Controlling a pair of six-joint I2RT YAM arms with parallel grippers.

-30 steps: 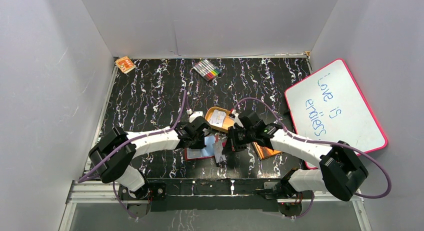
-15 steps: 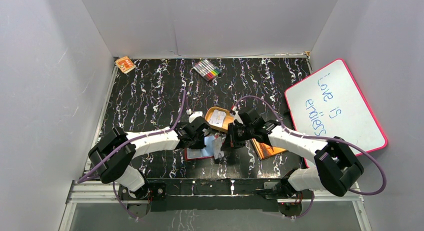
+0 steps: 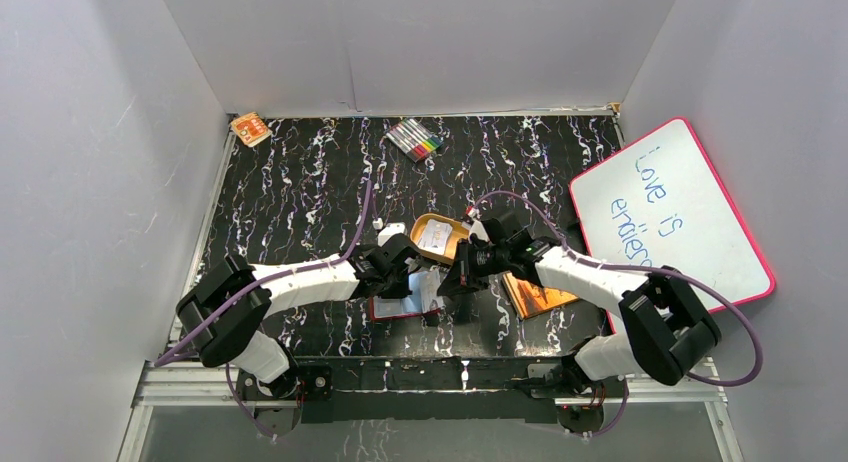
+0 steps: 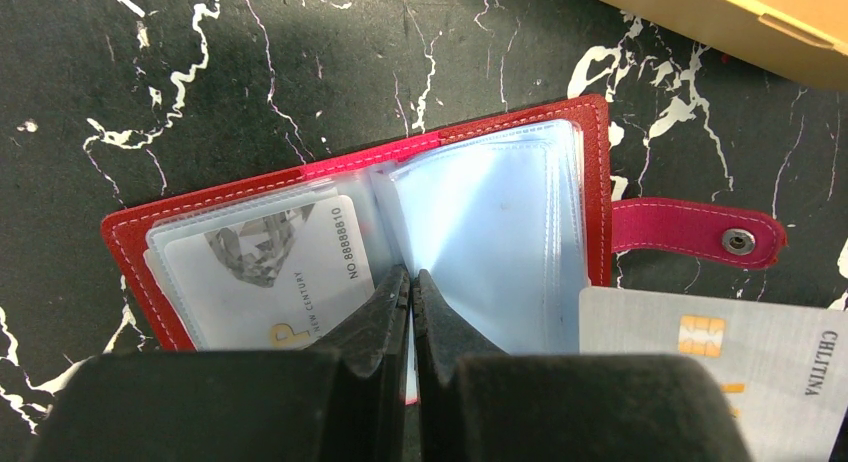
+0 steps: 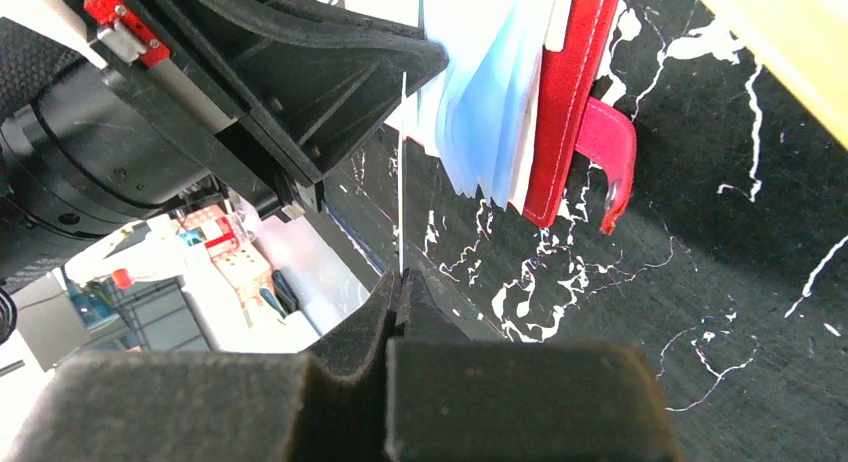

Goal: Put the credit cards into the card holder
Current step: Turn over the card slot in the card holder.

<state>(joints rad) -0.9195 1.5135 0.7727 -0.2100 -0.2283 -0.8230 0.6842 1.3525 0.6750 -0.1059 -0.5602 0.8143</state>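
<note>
The card holder (image 4: 340, 163), a red wallet, lies open on the black table, its snap tab (image 4: 700, 235) out to the right. It also shows in the top view (image 3: 392, 309). A white card (image 4: 270, 267) sits in its left sleeve. My left gripper (image 4: 411, 278) is shut on a pale-blue clear sleeve (image 4: 490, 232), holding it up. My right gripper (image 5: 398, 280) is shut on a grey chip card, seen edge-on (image 5: 401, 162) just beside the fanned sleeves (image 5: 480, 112). In the left wrist view this card (image 4: 690, 357) lies by the wallet's lower right corner.
An orange oval tray (image 3: 452, 248) with a white card (image 3: 433, 236) stands just behind the wallet. An orange-brown book (image 3: 535, 295) lies to the right under my right arm. A whiteboard (image 3: 668, 217) leans far right. Markers (image 3: 415, 139) and a small orange box (image 3: 250, 129) lie at the back.
My right gripper has moved only a little with the grey card, beside the wallet's open sleeves. My left gripper has stayed on the sleeve.
</note>
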